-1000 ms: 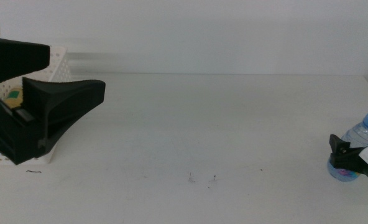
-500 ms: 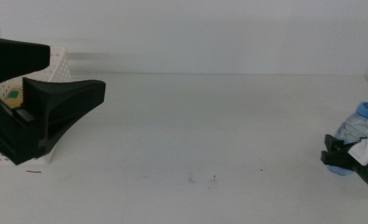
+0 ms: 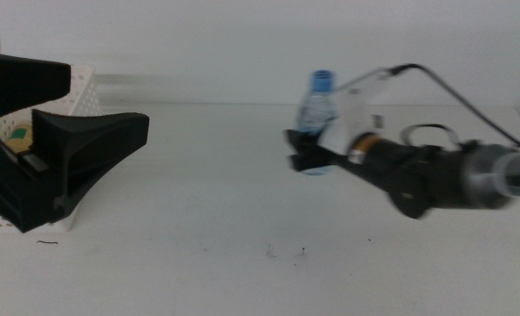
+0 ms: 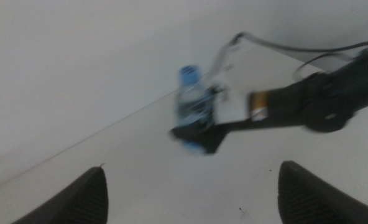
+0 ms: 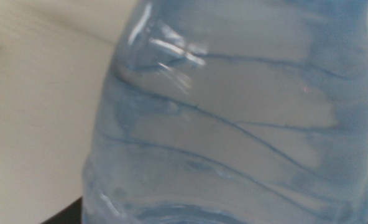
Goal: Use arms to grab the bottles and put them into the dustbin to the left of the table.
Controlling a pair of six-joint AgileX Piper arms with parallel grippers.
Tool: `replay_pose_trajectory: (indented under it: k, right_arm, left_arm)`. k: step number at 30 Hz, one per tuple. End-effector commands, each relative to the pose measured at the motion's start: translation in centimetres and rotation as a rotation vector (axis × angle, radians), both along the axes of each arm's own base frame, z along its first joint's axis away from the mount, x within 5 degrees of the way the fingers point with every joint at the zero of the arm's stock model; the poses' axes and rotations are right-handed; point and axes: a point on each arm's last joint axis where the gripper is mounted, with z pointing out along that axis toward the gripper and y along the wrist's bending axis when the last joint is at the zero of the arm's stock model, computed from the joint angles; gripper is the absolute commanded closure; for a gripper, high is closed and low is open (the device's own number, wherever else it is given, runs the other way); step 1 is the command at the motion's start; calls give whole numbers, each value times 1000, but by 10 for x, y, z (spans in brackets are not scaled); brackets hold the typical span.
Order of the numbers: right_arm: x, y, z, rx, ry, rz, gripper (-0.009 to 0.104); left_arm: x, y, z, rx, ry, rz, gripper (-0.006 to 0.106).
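Observation:
A small clear water bottle with a blue cap hangs upright above the middle of the table. My right gripper is shut on its lower body, the arm reaching in from the right. The same bottle shows in the left wrist view and fills the right wrist view. My left gripper stands open at the left, over the white perforated dustbin, with nothing between its wide-apart jaws. Something yellow and green lies inside the dustbin.
The right arm's black body and looping cable stretch across the right half of the table. A few dark specks mark the tabletop near the front. A pale wall rises behind the table's far edge.
The right arm has swept from the table's right edge to its middle, carrying the water bottle up and leftwards. The left gripper has stayed still over the dustbin.

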Motion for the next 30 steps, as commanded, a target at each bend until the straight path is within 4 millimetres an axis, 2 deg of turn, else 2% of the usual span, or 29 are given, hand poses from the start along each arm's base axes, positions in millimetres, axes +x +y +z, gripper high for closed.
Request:
replay_pose_trajectory:
  k: [1, 4, 8, 15, 18, 20, 21, 23, 24, 26, 30]
  right_arm:
    - [11, 31, 5, 34, -22, 53, 98]
    - [19, 62, -6, 27, -6, 108, 98]
    - [18, 88, -14, 26, -10, 159, 98]
    - [13, 97, -35, 11, 28, 177, 97]
    - [13, 97, -39, 6, 36, 177, 94]
    - [13, 97, -40, 5, 38, 177, 86]
    - [9, 97, -43, 0, 56, 179, 40]
    - [3, 92, -46, -10, 74, 179, 24]
    - [-2, 89, -47, -15, 83, 179, 18]
    - [-12, 79, -48, -10, 91, 173, 12]
    - [-40, 54, -38, 6, 112, 149, 12]
  left_arm:
    - [-1, -1, 1, -17, -1, -6, 7]
    - [-1, -1, 1, -17, -1, -6, 7]
    - [-1, -1, 1, -17, -1, -6, 7]
    - [-1, -1, 1, -17, -1, -6, 7]
    - [-1, -1, 1, -17, -1, -6, 7]
    - [-1, -1, 1, -17, -1, -6, 7]
    - [-1, -1, 1, -17, -1, -6, 7]
    - [-1, -1, 1, -17, -1, -6, 7]
    - [-1, -1, 1, -17, -1, -6, 7]
    - [-1, -1, 1, -17, -1, -6, 7]
    - [-1, -1, 1, -17, -1, -6, 7]
